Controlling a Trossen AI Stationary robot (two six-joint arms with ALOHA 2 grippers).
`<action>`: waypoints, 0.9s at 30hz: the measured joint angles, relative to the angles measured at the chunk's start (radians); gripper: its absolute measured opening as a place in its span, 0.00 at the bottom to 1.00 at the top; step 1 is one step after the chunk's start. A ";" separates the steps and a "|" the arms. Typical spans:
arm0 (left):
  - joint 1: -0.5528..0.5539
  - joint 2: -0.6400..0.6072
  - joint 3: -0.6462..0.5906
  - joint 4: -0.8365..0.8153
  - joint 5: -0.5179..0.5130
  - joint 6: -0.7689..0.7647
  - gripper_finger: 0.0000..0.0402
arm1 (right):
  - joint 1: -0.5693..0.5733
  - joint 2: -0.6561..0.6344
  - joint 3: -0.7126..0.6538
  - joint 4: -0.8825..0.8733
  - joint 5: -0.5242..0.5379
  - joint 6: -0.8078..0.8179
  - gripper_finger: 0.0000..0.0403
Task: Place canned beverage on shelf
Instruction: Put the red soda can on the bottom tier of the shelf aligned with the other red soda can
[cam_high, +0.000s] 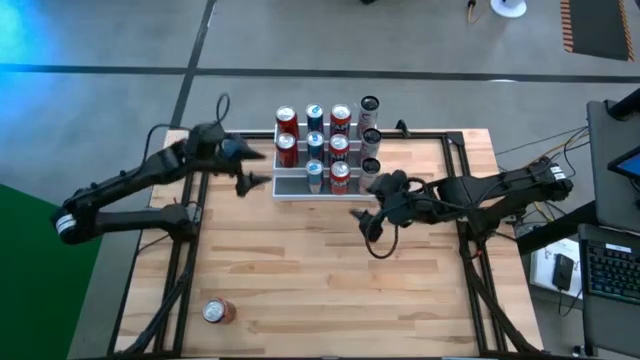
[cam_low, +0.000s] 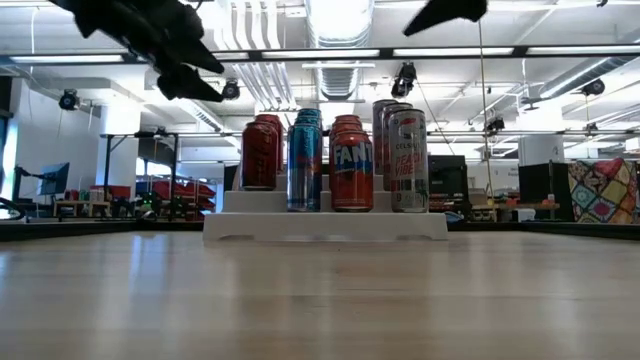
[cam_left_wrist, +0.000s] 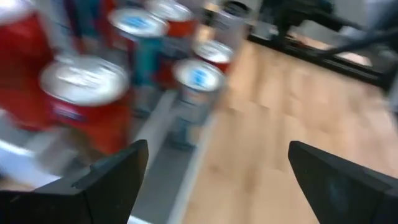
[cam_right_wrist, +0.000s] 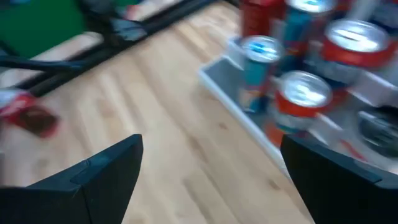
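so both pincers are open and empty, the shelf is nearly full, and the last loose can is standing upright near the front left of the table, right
Right: the loose can is standing upright, as the high view shows. The rest holds: the left pincer and right pincer are open and empty, the shelf is nearly full, and that can is near the table's front left.

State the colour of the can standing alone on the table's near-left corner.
The lone can is orange-red with a silver top, best seen in the high view.

Grey concrete floor (cam_high: 120, 60) surrounds the wooden table (cam_high: 320, 270), with a green panel (cam_high: 30, 290) at 8 o'clock. Strip lights (cam_low: 470, 52) and white ducts (cam_low: 338, 20) cross the ceiling; a patterned quilt (cam_low: 600, 192) hangs at 3 o'clock.
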 joint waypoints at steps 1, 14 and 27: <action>-0.033 -0.023 -0.022 0.001 0.000 -0.028 0.93 | 0.001 0.001 -0.008 0.038 -0.019 -0.024 0.92; -0.729 -0.297 -0.177 -0.032 -0.099 -0.277 0.93 | 0.003 0.152 -0.050 0.504 -0.228 -0.280 0.92; -1.301 -0.275 -0.117 -0.220 -0.579 -0.516 0.93 | 0.024 0.458 0.166 0.588 -0.252 -0.174 0.92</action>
